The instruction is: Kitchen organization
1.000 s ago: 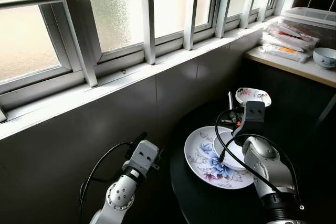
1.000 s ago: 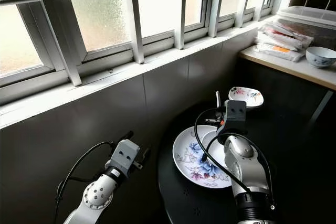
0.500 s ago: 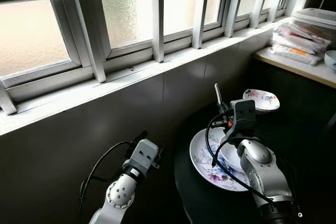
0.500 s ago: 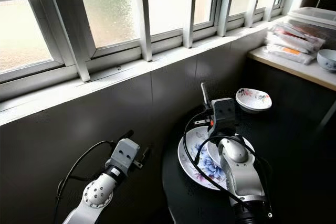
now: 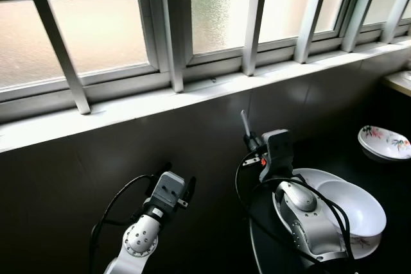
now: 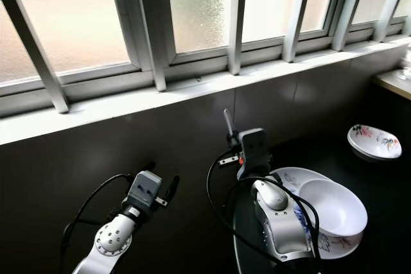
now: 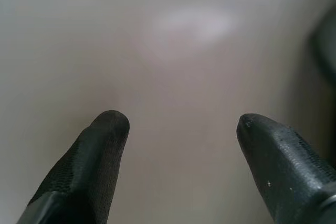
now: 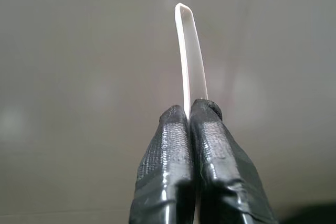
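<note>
While the right gripper (image 8: 190,116) stands raised above the left edge of the dark round table (image 5: 385,181), its two black fingers are pressed together on a slim white handle, apparently a spoon (image 8: 190,56). That handle rises upright out of the fingertips, its long axis in line with the fingers, its tip toward the dark wall below the window sill (image 5: 192,97). The pinched end is hidden, so a bowl on the utensil cannot be confirmed.

To the right of this gripper lies the floral plate (image 6: 286,176), with a plain white bowl (image 6: 334,206) resting on it; the bowl looks empty. A small floral dish (image 6: 372,140) sits well apart, farther right on the table, and also looks empty. The right arm is plainly the nearer to all three.

Judgement: any set-down into the dishes calls for the right arm to swing back to its right and tip the handle down.

The left gripper (image 7: 181,124) hovers idle facing the wall, fingers spread, holding nothing.
</note>
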Available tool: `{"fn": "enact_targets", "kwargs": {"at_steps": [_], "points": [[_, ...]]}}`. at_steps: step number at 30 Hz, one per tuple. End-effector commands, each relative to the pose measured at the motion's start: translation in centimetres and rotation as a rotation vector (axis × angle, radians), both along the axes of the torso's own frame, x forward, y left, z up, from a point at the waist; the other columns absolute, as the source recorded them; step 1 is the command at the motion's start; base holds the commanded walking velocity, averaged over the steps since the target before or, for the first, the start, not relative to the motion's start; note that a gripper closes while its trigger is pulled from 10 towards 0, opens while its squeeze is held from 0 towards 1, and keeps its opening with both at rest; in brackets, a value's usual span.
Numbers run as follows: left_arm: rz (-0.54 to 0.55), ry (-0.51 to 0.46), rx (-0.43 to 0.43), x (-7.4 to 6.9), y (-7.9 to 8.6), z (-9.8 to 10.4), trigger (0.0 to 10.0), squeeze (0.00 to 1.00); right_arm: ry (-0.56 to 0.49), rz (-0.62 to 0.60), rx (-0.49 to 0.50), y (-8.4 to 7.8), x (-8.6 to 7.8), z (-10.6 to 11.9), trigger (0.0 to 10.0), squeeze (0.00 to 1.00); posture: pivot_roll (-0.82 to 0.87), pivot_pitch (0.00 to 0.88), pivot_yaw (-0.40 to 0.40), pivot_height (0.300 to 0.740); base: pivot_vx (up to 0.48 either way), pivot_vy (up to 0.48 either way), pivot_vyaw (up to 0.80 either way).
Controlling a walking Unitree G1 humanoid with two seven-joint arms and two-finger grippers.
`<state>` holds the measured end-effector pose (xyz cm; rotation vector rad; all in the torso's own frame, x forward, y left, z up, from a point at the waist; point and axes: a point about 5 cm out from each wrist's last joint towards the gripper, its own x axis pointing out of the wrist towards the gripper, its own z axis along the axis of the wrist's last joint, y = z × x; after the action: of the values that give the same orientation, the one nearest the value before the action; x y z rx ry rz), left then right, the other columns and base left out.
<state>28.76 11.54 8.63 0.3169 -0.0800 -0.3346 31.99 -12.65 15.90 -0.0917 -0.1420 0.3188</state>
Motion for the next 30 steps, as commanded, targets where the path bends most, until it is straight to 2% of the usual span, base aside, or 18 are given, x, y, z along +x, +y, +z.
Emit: {"fn": "enact_targets", "kwargs": {"at_steps": [1,9,16,23,30], "points": [[-0.016,-0.013,-0.019,-0.20,-0.52,0.18,10.0,0.00,-0.049,0.007,-0.025,-0.08,-0.30,0.66,0.0,0.00,-0.01,0.000,-0.010,0.740,0.000,0.000,0.80],[-0.018,-0.016,-0.022,-0.25,-0.55,0.21,10.0,0.00,-0.052,0.020,-0.034,0.25,-0.45,0.53,0.0,0.00,-0.01,0.000,-0.011,0.740,0.000,0.000,0.80],[-0.012,-0.017,-0.033,-0.23,-0.53,0.17,10.0,0.00,-0.054,0.025,-0.038,0.42,-0.58,0.35,0.0,0.00,-0.01,0.000,-0.012,0.740,-0.395,0.000,0.80],[-0.001,-0.003,-0.042,-0.18,-0.36,0.04,10.0,0.00,-0.052,0.027,-0.040,0.51,-0.64,0.17,0.0,0.00,-0.01,0.000,-0.013,0.740,0.000,0.000,0.80],[0.003,0.010,-0.047,-0.11,-0.33,-0.09,10.0,0.00,-0.046,0.026,-0.044,0.46,-0.59,-0.02,0.0,0.00,-0.01,0.000,-0.014,0.740,0.000,0.424,0.80]]}}
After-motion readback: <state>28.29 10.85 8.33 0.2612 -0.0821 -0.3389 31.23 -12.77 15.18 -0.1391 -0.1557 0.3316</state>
